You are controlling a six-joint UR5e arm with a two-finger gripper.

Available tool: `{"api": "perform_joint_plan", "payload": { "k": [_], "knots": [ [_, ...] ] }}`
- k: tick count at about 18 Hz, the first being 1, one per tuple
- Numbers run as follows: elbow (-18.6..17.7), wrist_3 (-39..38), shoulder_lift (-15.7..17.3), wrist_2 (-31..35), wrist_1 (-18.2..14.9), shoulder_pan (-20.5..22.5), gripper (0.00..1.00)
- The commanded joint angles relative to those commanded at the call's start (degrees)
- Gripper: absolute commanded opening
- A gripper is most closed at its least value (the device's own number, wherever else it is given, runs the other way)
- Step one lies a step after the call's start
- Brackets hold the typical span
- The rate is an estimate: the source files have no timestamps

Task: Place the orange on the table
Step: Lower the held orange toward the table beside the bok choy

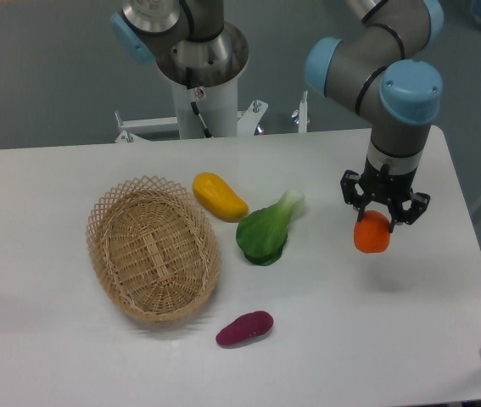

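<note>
The orange (371,235) is a small round orange-red fruit held in my gripper (383,214) at the right side of the white table (70,178). The fingers close around its top. The orange hangs a little above the tabletop, with its shadow on the surface below and to the right. The gripper points straight down.
An oval wicker basket (153,248) stands at the left, empty. A yellow mango-like fruit (219,196) and a green bok choy (267,229) lie mid-table. A purple sweet potato (244,328) lies near the front. The table's right edge is close to the gripper.
</note>
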Motion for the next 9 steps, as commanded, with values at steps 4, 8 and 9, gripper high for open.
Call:
{"api": "perform_joint_plan", "payload": {
  "k": [4,8,9],
  "knots": [
    [0.0,-0.3,-0.1,0.4,0.0,-0.1,0.39],
    [0.1,-0.4,-0.1,0.4,-0.1,-0.1,0.39],
    [0.2,-0.5,-0.3,0.4,-0.1,-0.1,0.39]
  ]
}}
